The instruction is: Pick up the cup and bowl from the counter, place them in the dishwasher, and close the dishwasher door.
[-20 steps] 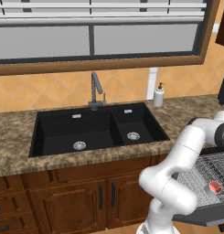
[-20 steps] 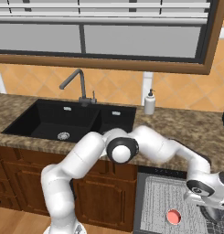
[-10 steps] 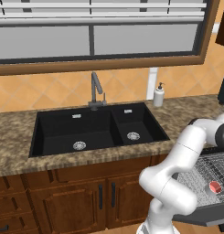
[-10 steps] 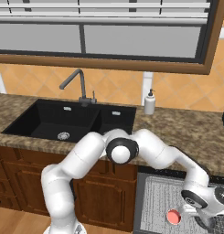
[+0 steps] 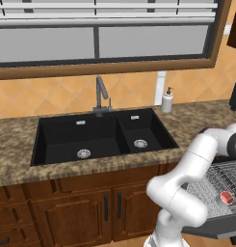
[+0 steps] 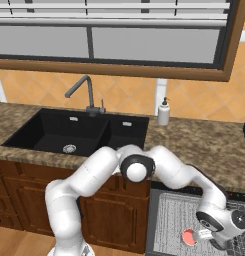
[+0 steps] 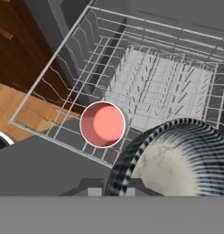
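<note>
Over the dishwasher rack (image 7: 145, 82), the claw (image 6: 220, 239) hangs low, nearly closed and gripping the bowl (image 7: 177, 160), a black-and-white striped one with a pale speckled inside. Fingertips are at the bottom of the hand view, one on each side of the bowl's rim. Bowl is just above the near corner of the rack; can't tell if it touches the wire. Cup (image 7: 102, 124), red-pink, stands upright inside the rack near its front edge, mouth up, just beside the bowl. Same cup shows in the left base view (image 5: 227, 197) and the right base view (image 6: 189, 237), right next to the claw. Rack is pulled out over the dishwasher door (image 5: 220, 226), which lies flat open, dark grey, below the surface (image 6: 204, 142).

Relative to the rack: speckled granite surface runs directly above and behind it. Black double sink (image 5: 100, 137) is set in the surface well to the rack's left, with a grey faucet (image 5: 101, 94) behind it. White soap dispenser (image 6: 164, 112) stands on the surface by the tiled wall, between sink and rack. Brown wooden cabinets (image 5: 85, 207) with black handles are left of the rack, under the sink. Window with a wooden frame (image 6: 119, 70) is above the wall. Wooden floor shows beside the rack in the hand view.
</note>
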Robot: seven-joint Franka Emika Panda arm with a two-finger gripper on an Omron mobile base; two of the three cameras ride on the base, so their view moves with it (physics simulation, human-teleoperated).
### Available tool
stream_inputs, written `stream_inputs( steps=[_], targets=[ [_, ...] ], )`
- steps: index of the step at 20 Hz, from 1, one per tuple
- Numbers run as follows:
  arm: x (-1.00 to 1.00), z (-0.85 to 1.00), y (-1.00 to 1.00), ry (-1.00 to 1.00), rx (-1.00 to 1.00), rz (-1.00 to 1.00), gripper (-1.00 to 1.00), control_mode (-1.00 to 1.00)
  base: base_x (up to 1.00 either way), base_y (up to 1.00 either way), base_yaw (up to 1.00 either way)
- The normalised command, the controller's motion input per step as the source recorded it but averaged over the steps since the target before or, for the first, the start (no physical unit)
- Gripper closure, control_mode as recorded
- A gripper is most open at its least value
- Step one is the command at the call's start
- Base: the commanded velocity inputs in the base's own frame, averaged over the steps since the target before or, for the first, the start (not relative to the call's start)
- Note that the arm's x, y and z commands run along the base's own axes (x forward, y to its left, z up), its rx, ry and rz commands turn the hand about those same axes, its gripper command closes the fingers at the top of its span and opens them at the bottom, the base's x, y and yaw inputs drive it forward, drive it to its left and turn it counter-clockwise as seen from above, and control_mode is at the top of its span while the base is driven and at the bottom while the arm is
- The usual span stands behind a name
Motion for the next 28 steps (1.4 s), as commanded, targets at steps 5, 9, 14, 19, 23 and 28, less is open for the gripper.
stream_inputs(
  steps=[5,9,14,19,23,28],
  targets=[
    [0.20,-0.28,0.00,0.00,0.00,0.11,1.00,-1.00,0.00,0.00,0.00],
    [0.28,-0.21,0.00,0.00,0.00,0.08,1.00,-1.00,0.00,0.00,0.00],
    [0.08,-0.10,0.00,0.00,0.00,0.05,1.00,-1.00,0.00,0.00,0.00],
    [0.03,-0.31,0.00,0.00,0.00,0.03,1.00,-1.00,0.00,0.00,0.00],
    [0.00,-0.60,-0.07,0.01,0.00,0.01,1.00,-1.00,0.00,0.00,0.00],
    [0.00,-0.49,-0.06,0.01,0.00,0.00,1.00,-1.00,0.00,0.00,0.00]
  ],
)
